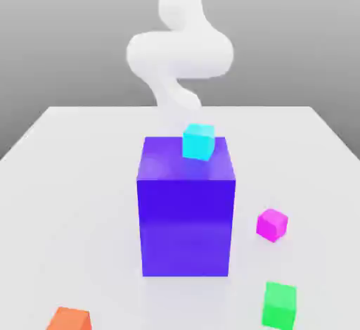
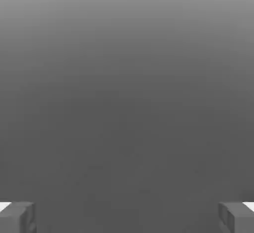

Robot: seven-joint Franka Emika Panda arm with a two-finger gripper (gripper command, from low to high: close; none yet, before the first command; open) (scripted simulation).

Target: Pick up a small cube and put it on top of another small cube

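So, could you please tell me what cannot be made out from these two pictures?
- Small orange cube: exterior view, cut off by the bottom edge.
- White robot arm: exterior view, its lower end hidden behind the small cyan cube and big blue-violet block.
- Grey gripper fingers: hand view, cut off at the corners.

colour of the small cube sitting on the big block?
Cyan cube, atop the blue-violet block; clearest in the exterior view.

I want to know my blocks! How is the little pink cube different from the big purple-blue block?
The small magenta cube is pink, while the big blue-violet block is deep blue-purple. The magenta cube is far smaller and lower than the block. Nothing sits on the magenta cube, but the block carries a small cyan cube on top. Both rest on the white table and are plain, boxy shapes.
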